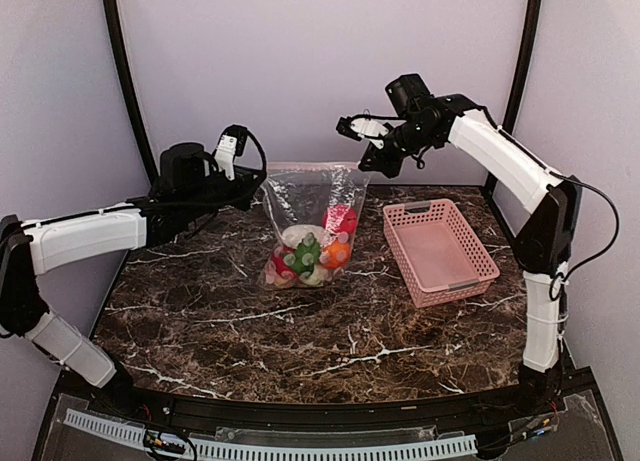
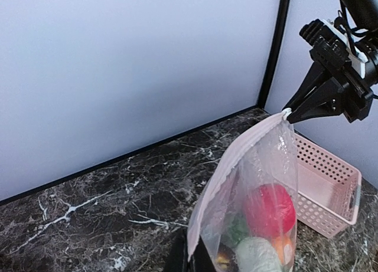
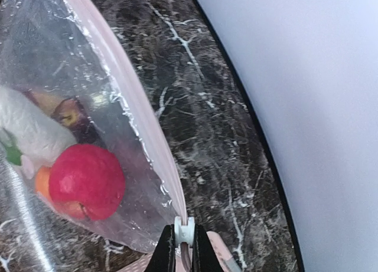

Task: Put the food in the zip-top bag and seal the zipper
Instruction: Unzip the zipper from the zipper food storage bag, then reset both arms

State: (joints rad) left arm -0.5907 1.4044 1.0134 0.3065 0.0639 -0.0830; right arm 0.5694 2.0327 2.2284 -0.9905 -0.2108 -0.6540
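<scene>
Bagging task, late stage. We see the zip-top bag (image 1: 312, 206) hung upright between the two arms, its lower end resting on the bench (image 1: 300, 341) near the middle. The food (image 1: 312, 253) lies heaped in the bottom of the bag: a red round fruit (image 3: 87, 180), a white oblong piece (image 3: 29, 133), and orange, green and dark items beside them. We find no loose food on the bench, and the pink basket (image 1: 455, 289) just right of the bag holds nothing that we can see, so we judge the loading done.

The left gripper (image 1: 262, 173) is pressed together on the bag's upper left corner. The right gripper (image 1: 368, 164) pinches the zipper (image 2: 236, 151) at its white slider tab (image 3: 184, 229), at the opposite end of the pink strip. The strip reads as a single closed band between the two grips, so we judge the seal complete or nearly so. We cannot confirm the last stretch at either corner. What is left is to release the bag.

The bench is dark brown marble-patterned with white veins, glossy. Plain pale walls (image 1: 320, 71) enclose it, with black posts (image 1: 125, 81) at the corners.
</scene>
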